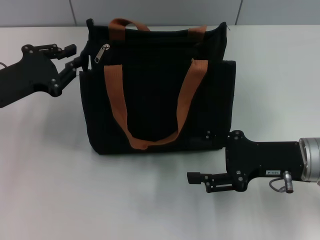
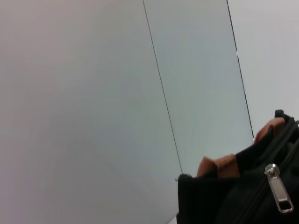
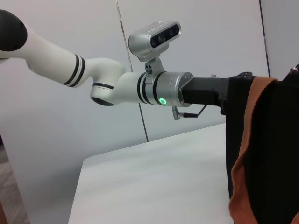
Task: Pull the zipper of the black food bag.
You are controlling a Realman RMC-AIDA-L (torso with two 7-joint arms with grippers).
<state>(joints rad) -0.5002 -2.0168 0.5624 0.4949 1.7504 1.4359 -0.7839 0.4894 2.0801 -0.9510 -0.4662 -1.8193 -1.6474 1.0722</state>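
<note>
The right end effector lies nearest, low over the white counter before the bag, fingers apart. The bag stands upright mid-counter against grey wall panels. The left end effector sits at its upper corner, fingers apart, beside the zipper. The left wrist view shows the silver pull closely; the right wrist view shows the left arm.

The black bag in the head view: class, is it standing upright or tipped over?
Upright. The bag stands on its base on the table, top edge up, one orange handle hanging down its front.
</note>
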